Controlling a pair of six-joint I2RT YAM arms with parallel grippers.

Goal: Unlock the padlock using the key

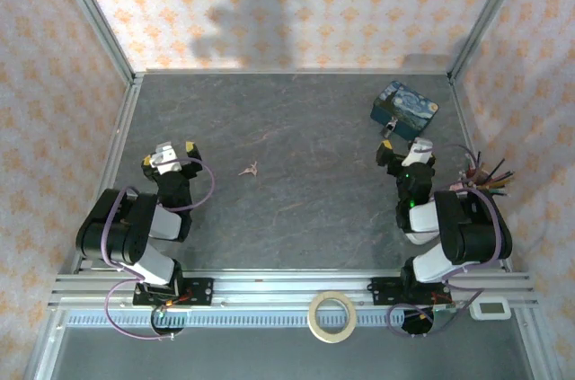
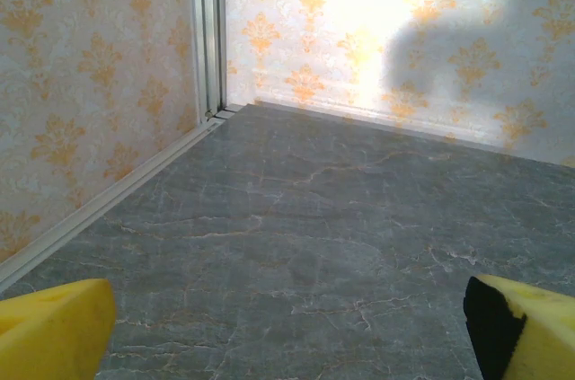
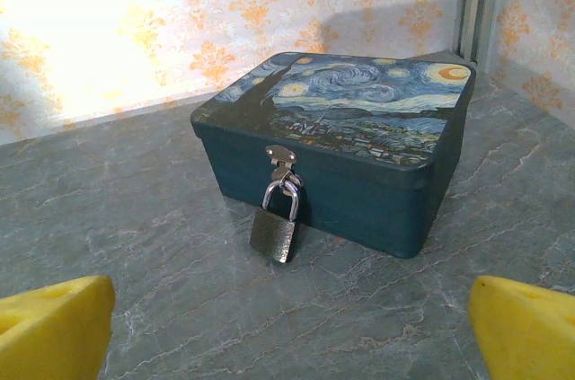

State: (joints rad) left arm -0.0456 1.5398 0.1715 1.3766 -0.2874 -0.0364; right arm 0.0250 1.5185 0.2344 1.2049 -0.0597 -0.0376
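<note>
- blue tin (image 3: 359, 119) at far right of tabletop (image 1: 296, 218), lid down, contents hidden
- padlock (image 3: 274, 229) hangs from tin's front hasp, shackle closed
- key (image 1: 249, 168) loose mid-tabletop, well apart from tin
- left hand (image 2: 287, 335) spread apart, empty
- right hand (image 3: 287, 326) spread apart, empty, facing padlock

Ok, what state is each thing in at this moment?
Blue swirl-painted tin box: lid shut.
Small dark metal padlock: shackle closed, hanging from the tin's hasp.
Thin pale metal key: lying loose on the table, untouched.
Left gripper: open, empty.
Right gripper: open, empty.
Beige tape roll: lying flat.
</note>
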